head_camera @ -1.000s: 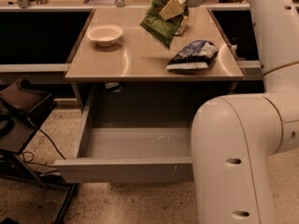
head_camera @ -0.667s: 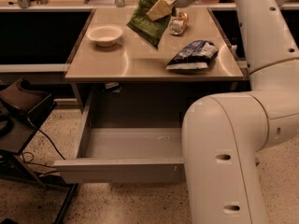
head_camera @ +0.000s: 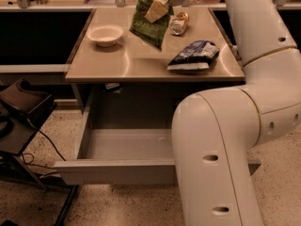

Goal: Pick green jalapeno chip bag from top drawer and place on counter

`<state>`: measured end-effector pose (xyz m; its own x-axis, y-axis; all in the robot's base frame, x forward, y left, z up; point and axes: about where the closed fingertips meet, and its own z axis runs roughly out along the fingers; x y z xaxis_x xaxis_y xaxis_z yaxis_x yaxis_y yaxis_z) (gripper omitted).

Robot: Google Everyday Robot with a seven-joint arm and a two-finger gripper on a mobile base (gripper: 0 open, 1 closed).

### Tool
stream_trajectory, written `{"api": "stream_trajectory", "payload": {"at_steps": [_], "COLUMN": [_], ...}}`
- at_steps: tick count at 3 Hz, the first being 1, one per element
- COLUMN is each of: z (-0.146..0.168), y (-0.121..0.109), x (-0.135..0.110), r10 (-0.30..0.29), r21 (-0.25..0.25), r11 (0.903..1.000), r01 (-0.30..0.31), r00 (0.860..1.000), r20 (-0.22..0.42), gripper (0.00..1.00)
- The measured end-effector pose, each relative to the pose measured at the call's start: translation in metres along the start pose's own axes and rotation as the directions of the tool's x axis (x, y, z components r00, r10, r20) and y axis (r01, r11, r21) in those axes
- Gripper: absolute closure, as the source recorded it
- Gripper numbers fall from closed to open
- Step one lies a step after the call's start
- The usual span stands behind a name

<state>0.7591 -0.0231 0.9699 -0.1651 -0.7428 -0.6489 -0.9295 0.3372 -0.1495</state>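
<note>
Green foil is hanging from the claw [head_camera: 157, 11], which is pinching the green jalapeno chip bag [head_camera: 146, 25] by its top edge, high over the back half of the worktop [head_camera: 122, 62]. The bag is dangling tilted, its lower corner pointing down at the tan surface. Whether that corner is touching the surface is not showing clearly.

Judging from this, the task is nearing its end. The bag is already out of the top drawer [head_camera: 117, 171] and over the worktop, so lowering it and letting go are the steps remaining.

Just beside the bag, toward the right, a single shiny can [head_camera: 179, 22] is lying on its side. Nearer the front right corner, one blue-and-white chip bag [head_camera: 195, 55] is lying flat. To the left, one white bowl [head_camera: 105, 34] is sitting upright, well apart from the others. That is making two bags, one can and one bowl in all. Below, the one drawer is standing pulled out, its visible floor showing nothing, though the robot's arm is hiding its right part.
</note>
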Motion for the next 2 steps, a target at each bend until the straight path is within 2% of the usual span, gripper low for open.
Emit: {"api": "stream_trajectory", "payload": {"at_steps": [1,2], "z": [0.005,0.019], "y": [-0.002,-0.006], "x": [0.000,0.023], "r10": [0.002,0.068], "r21": [0.003,-0.019], "r11": [1.0000,0.9975], "r01": [-0.002,-0.068], "r00": [1.000,0.998], "r20": [0.003,-0.017], "gripper": [1.00,1.00]}}
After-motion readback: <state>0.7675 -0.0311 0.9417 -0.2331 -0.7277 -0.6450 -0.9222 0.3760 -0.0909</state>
